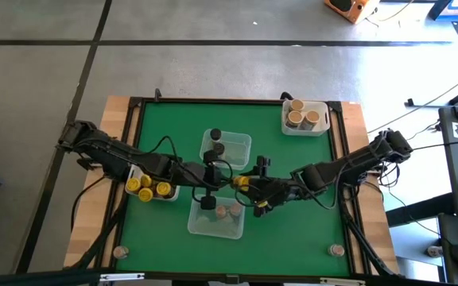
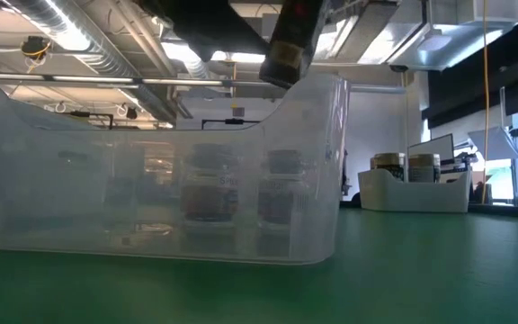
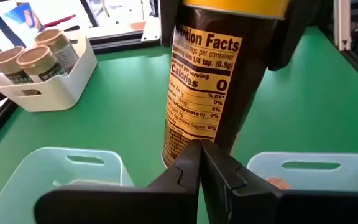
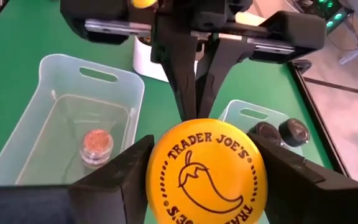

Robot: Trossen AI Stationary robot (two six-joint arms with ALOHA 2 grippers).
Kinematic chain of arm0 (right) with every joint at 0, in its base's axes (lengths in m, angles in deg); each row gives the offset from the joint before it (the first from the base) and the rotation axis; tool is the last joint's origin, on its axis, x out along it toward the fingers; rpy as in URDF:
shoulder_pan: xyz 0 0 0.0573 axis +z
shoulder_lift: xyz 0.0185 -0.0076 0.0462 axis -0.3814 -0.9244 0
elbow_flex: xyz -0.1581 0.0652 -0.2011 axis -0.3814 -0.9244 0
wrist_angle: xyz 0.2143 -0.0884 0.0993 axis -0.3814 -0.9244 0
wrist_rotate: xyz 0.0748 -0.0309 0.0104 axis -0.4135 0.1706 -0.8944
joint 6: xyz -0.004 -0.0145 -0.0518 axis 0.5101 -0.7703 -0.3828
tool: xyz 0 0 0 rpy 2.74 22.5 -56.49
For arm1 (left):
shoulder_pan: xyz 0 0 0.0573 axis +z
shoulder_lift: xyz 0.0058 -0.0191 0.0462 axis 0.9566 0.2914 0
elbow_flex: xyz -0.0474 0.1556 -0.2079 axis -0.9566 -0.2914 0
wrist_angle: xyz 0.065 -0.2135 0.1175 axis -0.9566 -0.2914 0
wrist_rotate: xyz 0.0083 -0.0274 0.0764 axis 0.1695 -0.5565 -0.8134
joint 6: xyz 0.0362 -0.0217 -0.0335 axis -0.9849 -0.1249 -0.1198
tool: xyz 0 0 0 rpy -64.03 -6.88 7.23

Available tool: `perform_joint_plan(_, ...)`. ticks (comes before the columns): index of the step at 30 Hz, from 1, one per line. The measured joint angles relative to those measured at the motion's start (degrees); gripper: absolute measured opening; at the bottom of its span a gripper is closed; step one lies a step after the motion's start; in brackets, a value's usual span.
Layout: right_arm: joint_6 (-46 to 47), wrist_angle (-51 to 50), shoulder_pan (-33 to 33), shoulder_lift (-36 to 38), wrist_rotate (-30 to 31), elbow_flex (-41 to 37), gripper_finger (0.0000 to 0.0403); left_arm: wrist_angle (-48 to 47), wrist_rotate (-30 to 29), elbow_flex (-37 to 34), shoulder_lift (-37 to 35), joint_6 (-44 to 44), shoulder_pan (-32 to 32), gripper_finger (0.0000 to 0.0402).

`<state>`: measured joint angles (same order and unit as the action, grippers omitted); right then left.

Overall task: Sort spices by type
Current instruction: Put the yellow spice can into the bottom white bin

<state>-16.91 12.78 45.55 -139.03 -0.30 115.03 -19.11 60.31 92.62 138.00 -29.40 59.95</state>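
Observation:
A spice jar with a yellow lid (image 4: 204, 177) and a brown nutrition label (image 3: 207, 87) hangs over the middle of the green table, held by my right gripper (image 4: 204, 186), which comes from the table's right (image 1: 250, 187). My left gripper (image 3: 201, 158) comes from the left (image 1: 215, 179). It is shut, and its tips are at the jar's lower end. In the low view the jar (image 2: 288, 49) shows tilted above a clear tub (image 2: 160, 189). My right gripper pinches the jar's yellow lid by its rim (image 4: 151, 180) between its two fingers, one on each side. The fingers reach in from the table's right, slanting down. The jar is lifted clear of the table, its body pointing away toward the left gripper. My left gripper's shut fingertips (image 3: 191, 155) stand at the jar's lower end (image 3: 185, 140); I cannot tell whether they touch it.
A clear tub (image 1: 227, 147) with black-lidded jars lies just beyond the grippers. Another clear tub (image 1: 217, 216) with pinkish-lidded jars is on the near side. A white tray (image 1: 153, 189) of yellow-lidded jars sits left, and a white tray (image 1: 304, 117) of tan-lidded jars far right. Single jars stand at both near corners.

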Motion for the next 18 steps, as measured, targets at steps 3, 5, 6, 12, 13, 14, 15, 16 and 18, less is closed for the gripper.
perform_joint_plan(3,-0.69,1.51,-1.24,-1.01,-1.35,0.00,0.0228,-3.48,-0.17,0.00,-0.95,0.49,-0.29,0.0005)
perform_joint_plan(5,-1.93,2.92,-2.33,-1.82,-1.96,0.02,0.0228,-7.74,-0.30,0.36,-2.62,1.70,-1.00,0.0005)
perform_joint_plan(6,-2.44,3.65,-2.70,-2.12,-2.02,0.05,0.0228,-10.14,-0.33,0.59,-3.81,2.74,-1.52,0.0005)
perform_joint_plan(12,-6.70,11.29,-6.60,-4.09,-6.80,0.15,0.0228,-21.89,-4.07,1.01,-13.96,7.54,-6.27,0.0005)
perform_joint_plan(13,-6.87,12.89,-7.39,-4.62,-7.82,0.15,0.0228,-24.28,-5.53,1.01,-15.94,7.58,-6.99,0.0005)
perform_joint_plan(14,-6.90,14.61,-8.13,-5.02,-8.96,0.15,0.0228,-25.93,-6.93,1.01,-18.04,7.63,-7.50,0.0005)
perform_joint_plan(15,-6.96,15.51,-8.96,-5.46,-9.84,0.15,0.0228,-27.08,-8.51,1.01,-20.15,7.64,-8.13,0.0005)
perform_joint_plan(16,-7.02,16.56,-9.74,-6.08,-10.59,0.15,0.0228,-27.73,-9.97,1.01,-22.31,7.79,-8.52,0.0005)
perform_joint_plan(18,-7.08,19.55,-11.10,-7.50,-12.45,0.15,0.0228,-28.64,-12.20,1.01,-26.04,8.30,-9.17,0.0005)
